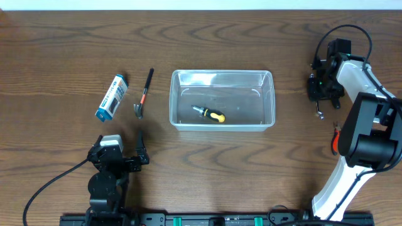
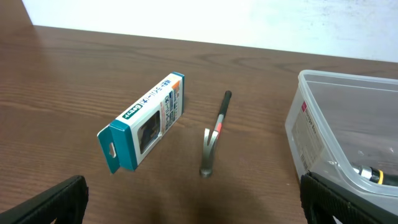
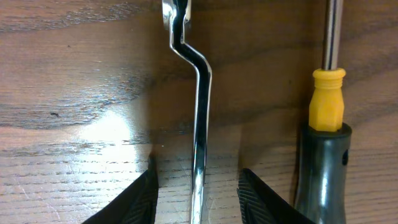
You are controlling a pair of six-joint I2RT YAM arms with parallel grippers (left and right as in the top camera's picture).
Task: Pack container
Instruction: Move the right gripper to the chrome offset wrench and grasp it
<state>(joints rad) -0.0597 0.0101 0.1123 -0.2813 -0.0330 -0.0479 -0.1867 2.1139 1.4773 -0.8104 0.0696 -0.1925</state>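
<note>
At the left, the left tool [image 1: 119, 142] hovers well above the brown wooden desk [image 1: 56, 56] with its fingers [image 2: 51, 204] spread wide and nothing between them. Its wrist view catches only their black tips in the bottom corners.

Ahead of this tool and a little to its left lies a small blue-and-white cardboard box [image 1: 112, 96]. The wrist view shows the print on its face and a hang hole [image 2: 112, 150] at the near end, which the overhead view does not resolve. Just right of the box, ahead of the tool, lies a slim black-handled implement with an orange band and grey metal head [image 1: 144, 94], head towards the tool.

Further right, near the middle of the desk, we see the clear rectangular plastic container [image 1: 223, 72], well ahead and to the right of the left tool. A yellow-and-black screwdriver [image 1: 210, 114] lies inside. The left wrist view shows only the container's left end [image 2: 311, 124].

At the far right, the right tool [image 1: 321, 95] points down at a bent chrome wrench [image 1: 319, 113], a mere glint from overhead. Its wrist view shows the wrench [image 3: 200, 93] running between the two parted fingers [image 3: 132, 200], with desk visible either side. Just right of that tool lies a grey-handled screwdriver with a yellow collar [image 3: 326, 106].
</note>
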